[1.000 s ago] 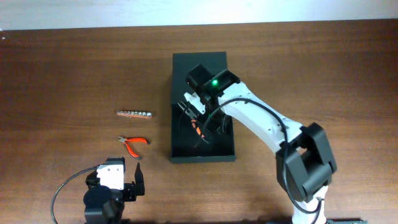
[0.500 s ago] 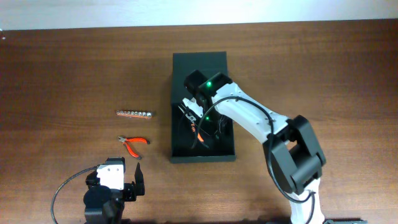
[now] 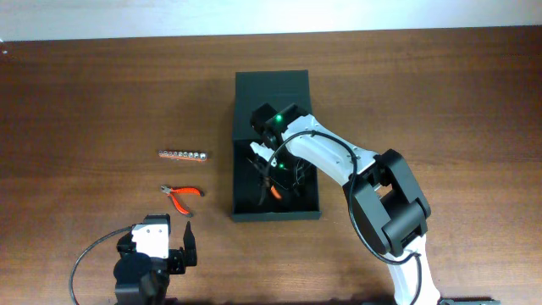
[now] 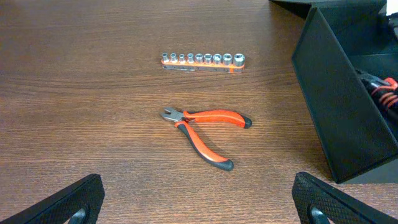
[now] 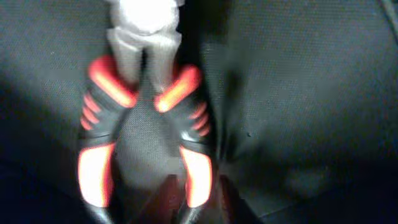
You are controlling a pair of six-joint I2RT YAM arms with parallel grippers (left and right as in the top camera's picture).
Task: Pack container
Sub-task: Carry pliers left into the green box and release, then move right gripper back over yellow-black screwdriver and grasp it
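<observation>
The container [image 3: 276,213] is a dark green box with its flap lid [image 3: 271,82] lying open at the far end; its side wall also shows in the left wrist view [image 4: 336,118]. My right gripper [image 3: 269,174] reaches down inside it and is starting to open around one handle of red-and-black pliers [image 3: 272,186]. In the right wrist view these pliers [image 5: 96,168] lie against the dark floor, with my right gripper's fingers [image 5: 193,205] around the right handle. My left gripper [image 3: 174,246] is open and empty near the front edge, its fingers [image 4: 199,202] wide apart.
A second pair of red-and-black pliers [image 3: 182,196] lies on the wooden table left of the box, also in the left wrist view [image 4: 205,127]. A rail of several silver sockets [image 3: 184,155] lies beyond it [image 4: 202,60].
My right arm has moved lower into the box, carrying the pliers down toward its floor. The left arm has not moved.
</observation>
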